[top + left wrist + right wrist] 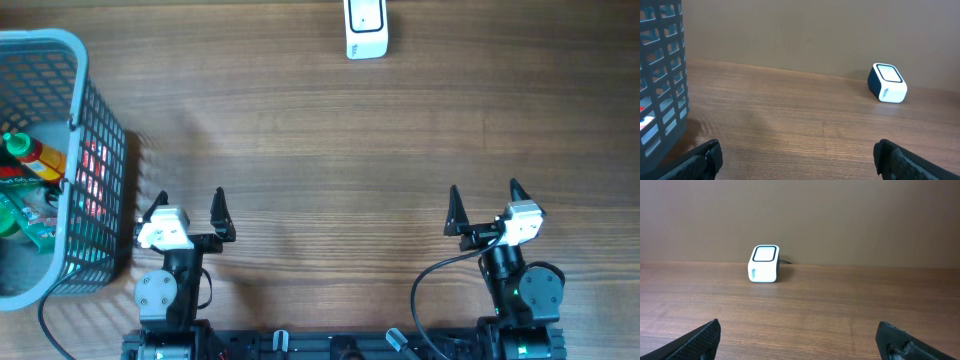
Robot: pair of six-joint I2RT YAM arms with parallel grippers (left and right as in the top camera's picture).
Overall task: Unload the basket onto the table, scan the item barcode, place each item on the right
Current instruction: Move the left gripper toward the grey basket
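- Lower left: left tool (190,203) spread wide, holding nothing.
- Lower right: right tool (484,193) likewise spread, holding nothing.
- Top centre: scanner (366,30) on worktop (320,140).
- Far left: basket (100,200).

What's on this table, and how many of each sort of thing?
Grippers: 2, the left gripper and right gripper, both open
white scanner: 1
basket: 1
items inside it: too jumbled to count
Total: 4, besides the basket's contents
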